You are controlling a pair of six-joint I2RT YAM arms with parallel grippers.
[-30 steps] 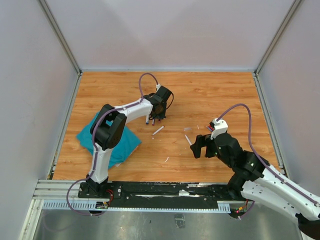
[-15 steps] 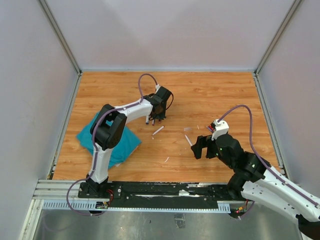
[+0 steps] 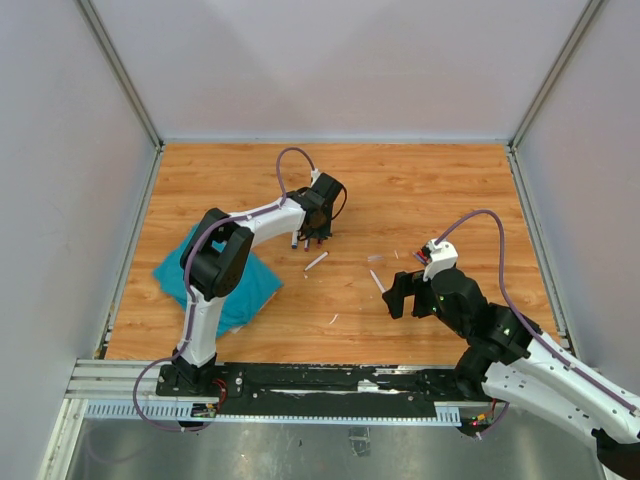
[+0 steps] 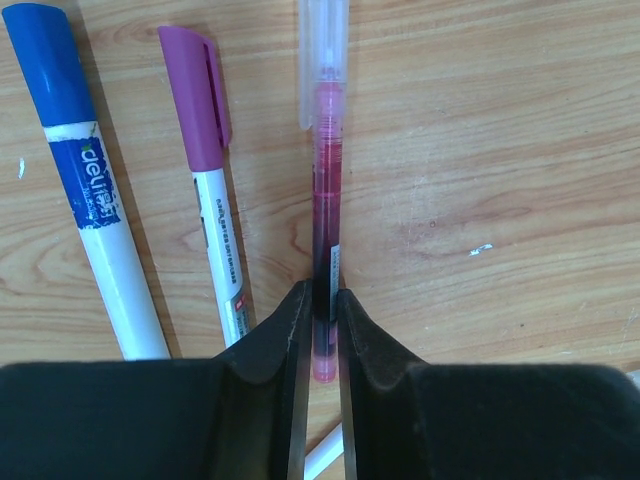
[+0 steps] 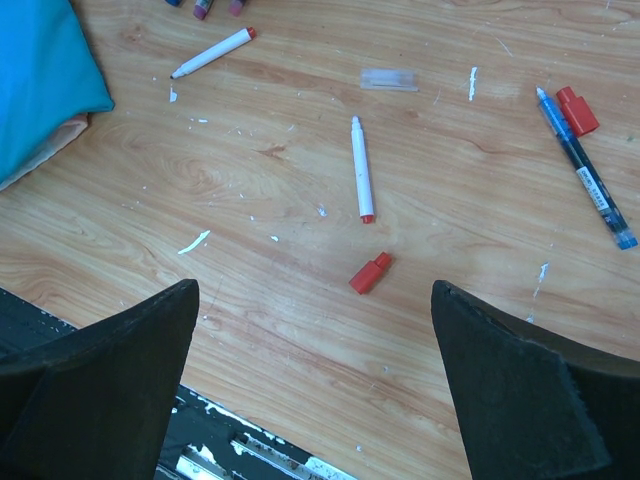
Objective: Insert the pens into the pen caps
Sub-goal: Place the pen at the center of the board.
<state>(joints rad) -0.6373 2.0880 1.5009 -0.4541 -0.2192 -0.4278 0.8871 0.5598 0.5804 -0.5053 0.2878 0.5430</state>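
Right gripper (image 5: 315,310) has shifted slightly, jaws released; left gripper (image 4: 320,300) jaws clench pink pen (image 4: 327,170), beside blue "deli" pen (image 4: 95,215).

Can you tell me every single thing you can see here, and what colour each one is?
blue-capped pen: one, white barrel, lying beside the purple one
purple-capped pen: one, white barrel, next to the pink pen
pink pen: one, clear cap, held by the left gripper
red-tipped pen: one, white, mid-table
second white pen: one, nearer the cloth
see-through blue pen: one, beside a red cap
red caps: two, loose
clear cap: one, loose
cloth: one, teal, at the table's left side
table: one, brown wood
left gripper: black, shut on the pink pen
right gripper: black, open, empty
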